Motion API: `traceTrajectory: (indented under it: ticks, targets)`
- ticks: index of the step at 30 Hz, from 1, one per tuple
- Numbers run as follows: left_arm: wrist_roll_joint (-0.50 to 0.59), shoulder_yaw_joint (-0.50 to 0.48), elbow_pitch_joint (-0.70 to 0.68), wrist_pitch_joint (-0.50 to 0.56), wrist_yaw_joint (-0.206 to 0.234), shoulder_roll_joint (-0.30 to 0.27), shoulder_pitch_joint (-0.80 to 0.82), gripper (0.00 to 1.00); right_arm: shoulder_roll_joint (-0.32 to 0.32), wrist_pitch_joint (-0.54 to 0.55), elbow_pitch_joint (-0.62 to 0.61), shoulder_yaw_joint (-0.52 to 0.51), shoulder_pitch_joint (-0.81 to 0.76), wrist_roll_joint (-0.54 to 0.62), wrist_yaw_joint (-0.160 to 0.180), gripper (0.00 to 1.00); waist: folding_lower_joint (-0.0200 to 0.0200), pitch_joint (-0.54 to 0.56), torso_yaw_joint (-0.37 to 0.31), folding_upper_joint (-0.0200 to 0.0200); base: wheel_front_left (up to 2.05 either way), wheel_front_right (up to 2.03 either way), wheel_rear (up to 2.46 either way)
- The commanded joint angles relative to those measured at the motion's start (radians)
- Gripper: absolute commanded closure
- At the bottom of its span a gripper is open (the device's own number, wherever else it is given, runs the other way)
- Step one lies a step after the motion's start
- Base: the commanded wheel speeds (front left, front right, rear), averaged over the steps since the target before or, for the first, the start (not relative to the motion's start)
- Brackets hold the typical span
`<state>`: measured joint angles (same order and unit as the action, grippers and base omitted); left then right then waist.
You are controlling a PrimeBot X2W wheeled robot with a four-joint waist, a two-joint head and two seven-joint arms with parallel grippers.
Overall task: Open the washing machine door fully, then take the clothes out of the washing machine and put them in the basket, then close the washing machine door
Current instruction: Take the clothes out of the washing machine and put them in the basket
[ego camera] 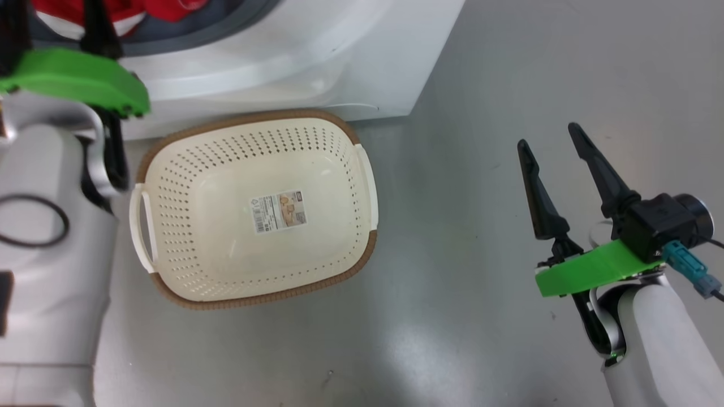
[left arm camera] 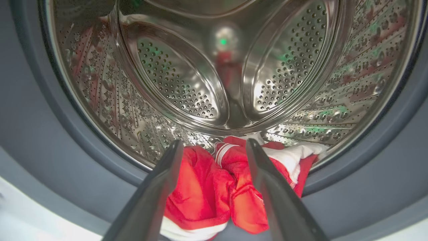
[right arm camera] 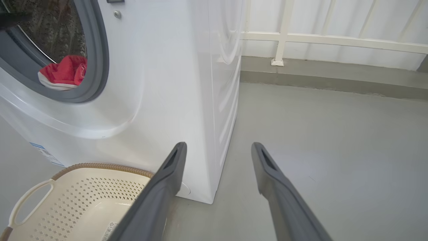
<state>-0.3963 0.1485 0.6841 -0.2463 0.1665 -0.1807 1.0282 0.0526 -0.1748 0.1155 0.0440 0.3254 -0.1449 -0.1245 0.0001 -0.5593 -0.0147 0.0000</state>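
The white washing machine (ego camera: 294, 62) stands with its drum (left arm camera: 187, 83) exposed; the washing machine door is out of view. Red clothes (left arm camera: 204, 190) with white trim lie at the drum's front lip, spilling onto the grey rubber ring (left arm camera: 50, 140). My left gripper (left arm camera: 214, 142) is open at the mouth, one finger on each side of the heap, nothing pinched. In the head view its fingers (ego camera: 100, 28) reach up to the opening beside the clothes (ego camera: 164, 8). The cream basket (ego camera: 226, 237) sits empty on the floor before the machine. My right gripper (ego camera: 547, 134) hangs open over bare floor to the basket's right.
Grey floor (ego camera: 452, 294) spreads to the right of the machine and basket. A white railing (right arm camera: 284, 36) and a low curb run along the far wall. In the right wrist view the basket (right arm camera: 83, 197) sits close to the machine's front, near a blue label sticker (right arm camera: 43, 154).
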Motion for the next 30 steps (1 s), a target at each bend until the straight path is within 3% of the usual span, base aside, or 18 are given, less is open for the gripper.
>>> traceTrajectory:
  ticks: [1,14,30]
  targets:
    - [0.011,-0.017,0.008,0.008,-0.003,-0.052,0.034,0.00,-0.002,-0.004,-0.028,0.022,0.012,0.016,-0.006,0.00,-0.0001,-0.015,-0.010,0.0000,0.00,0.00,0.00]
    - [0.065,0.034,0.267,0.118,0.034,-0.106,0.215,0.00,-0.002,-0.018,-0.007,0.054,0.034,0.003,-0.006,0.00,-0.0001,-0.049,-0.059,0.0000,0.00,0.00,0.00]
    - [0.108,0.092,0.478,0.266,0.066,-0.169,0.298,0.00,-0.002,-0.034,0.023,0.103,0.047,-0.031,-0.006,0.00,-0.0001,-0.062,-0.114,0.0000,0.00,0.00,0.00]
